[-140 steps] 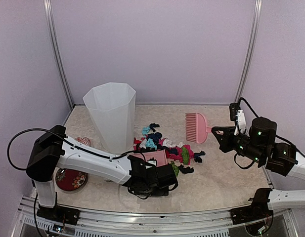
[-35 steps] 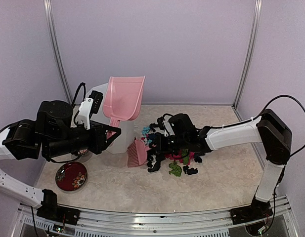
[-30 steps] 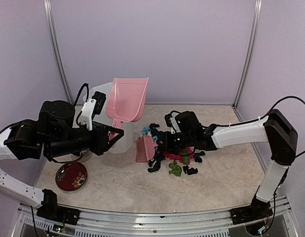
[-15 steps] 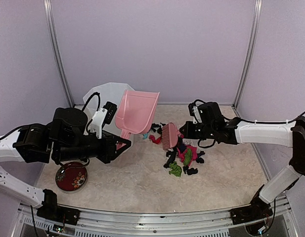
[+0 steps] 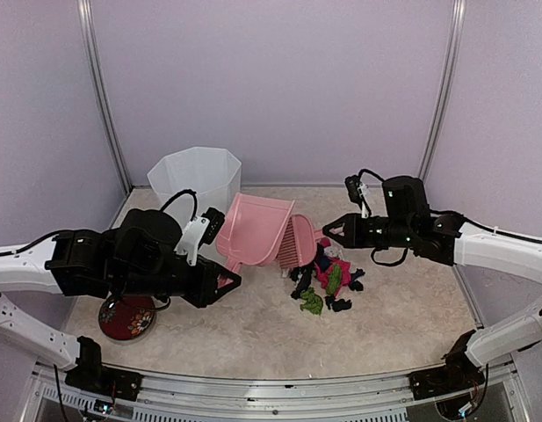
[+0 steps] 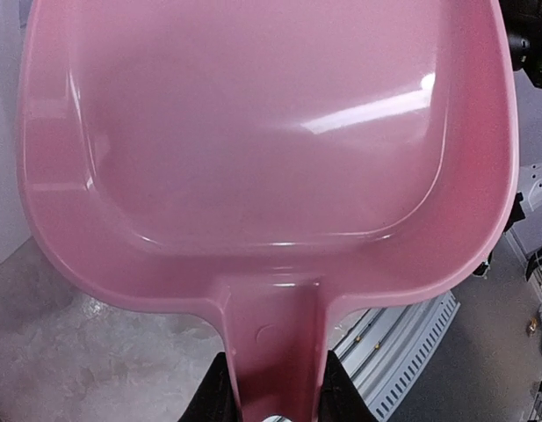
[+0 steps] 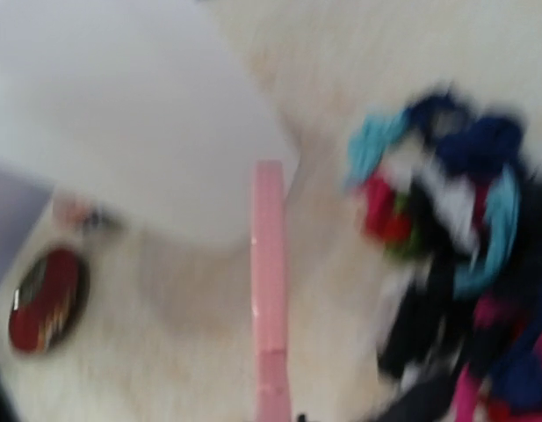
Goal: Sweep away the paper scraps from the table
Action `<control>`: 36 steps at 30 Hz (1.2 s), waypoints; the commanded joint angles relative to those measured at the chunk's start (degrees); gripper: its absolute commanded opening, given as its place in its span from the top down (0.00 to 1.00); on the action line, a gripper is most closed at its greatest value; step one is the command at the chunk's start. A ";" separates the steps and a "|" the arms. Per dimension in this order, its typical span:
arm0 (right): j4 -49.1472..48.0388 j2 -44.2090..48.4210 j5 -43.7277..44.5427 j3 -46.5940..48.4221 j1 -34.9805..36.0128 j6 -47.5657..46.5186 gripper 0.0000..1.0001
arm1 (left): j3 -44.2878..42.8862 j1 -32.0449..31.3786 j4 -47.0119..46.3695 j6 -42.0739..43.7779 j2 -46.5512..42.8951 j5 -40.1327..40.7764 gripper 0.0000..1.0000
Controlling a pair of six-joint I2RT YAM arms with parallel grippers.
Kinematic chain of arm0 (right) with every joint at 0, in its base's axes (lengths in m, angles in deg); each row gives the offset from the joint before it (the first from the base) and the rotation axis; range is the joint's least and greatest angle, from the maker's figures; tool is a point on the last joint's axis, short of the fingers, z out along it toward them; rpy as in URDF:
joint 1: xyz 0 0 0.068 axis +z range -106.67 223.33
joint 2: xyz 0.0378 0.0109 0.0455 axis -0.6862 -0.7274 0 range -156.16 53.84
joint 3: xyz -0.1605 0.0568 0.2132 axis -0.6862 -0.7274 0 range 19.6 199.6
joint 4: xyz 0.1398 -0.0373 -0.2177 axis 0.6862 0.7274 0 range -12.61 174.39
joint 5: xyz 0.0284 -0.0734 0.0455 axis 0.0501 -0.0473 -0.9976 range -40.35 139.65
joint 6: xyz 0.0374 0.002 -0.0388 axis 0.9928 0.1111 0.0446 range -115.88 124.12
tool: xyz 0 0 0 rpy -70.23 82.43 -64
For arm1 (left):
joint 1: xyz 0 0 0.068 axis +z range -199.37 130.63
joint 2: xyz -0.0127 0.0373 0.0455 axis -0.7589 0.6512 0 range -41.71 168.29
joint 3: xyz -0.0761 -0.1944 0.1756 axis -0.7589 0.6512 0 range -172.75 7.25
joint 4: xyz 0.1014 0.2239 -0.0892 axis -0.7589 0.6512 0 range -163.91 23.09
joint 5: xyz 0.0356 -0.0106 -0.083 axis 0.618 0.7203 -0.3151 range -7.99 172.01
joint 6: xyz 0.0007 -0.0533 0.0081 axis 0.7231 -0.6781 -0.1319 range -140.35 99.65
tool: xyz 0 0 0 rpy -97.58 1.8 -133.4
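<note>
The left end effector clamps the pink dustpan by its handle, angling its mouth toward the paper scraps heaped on the tabletop. The right end effector, closed on the pink brush, looks set to sweep them in.

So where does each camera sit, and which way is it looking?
Top external: high behind the robot, facing down at the table; left arm, right arm show.
Left wrist: faces along the dustpan; its fingers clamp the handle.
Right wrist: blurred, faces along the brush to the paper scraps.
Shared: top and right wrist both show scraps.
</note>
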 commanded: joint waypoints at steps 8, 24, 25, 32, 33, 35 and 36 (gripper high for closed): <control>10.26 -5.68 -3.01 -3.00 1.54 -6.25 1.00 | 6.10 0.36 2.07 -9.21 3.04 -9.30 1.00; 20.23 1.56 17.03 4.88 -1.71 -14.22 1.00 | 6.28 0.17 -0.24 -8.70 18.05 -12.88 1.00; 20.31 2.13 16.44 5.15 -1.71 -14.25 1.00 | 5.57 0.14 0.22 -8.23 19.49 -12.29 1.00; 19.33 8.41 9.01 5.62 -1.71 -13.24 1.00 | -0.06 0.26 2.23 -3.87 29.36 -7.17 1.00; 19.54 9.05 7.73 6.00 -1.71 -13.23 1.00 | -0.89 0.42 2.37 -3.34 30.48 -7.04 1.00; 20.61 10.07 6.72 6.87 -1.71 -13.14 1.00 | -2.68 0.78 2.62 -1.93 32.70 -6.79 1.00; 21.08 10.57 6.65 7.09 -1.71 -13.10 1.00 | -3.65 1.02 2.77 -1.29 33.71 -6.67 1.00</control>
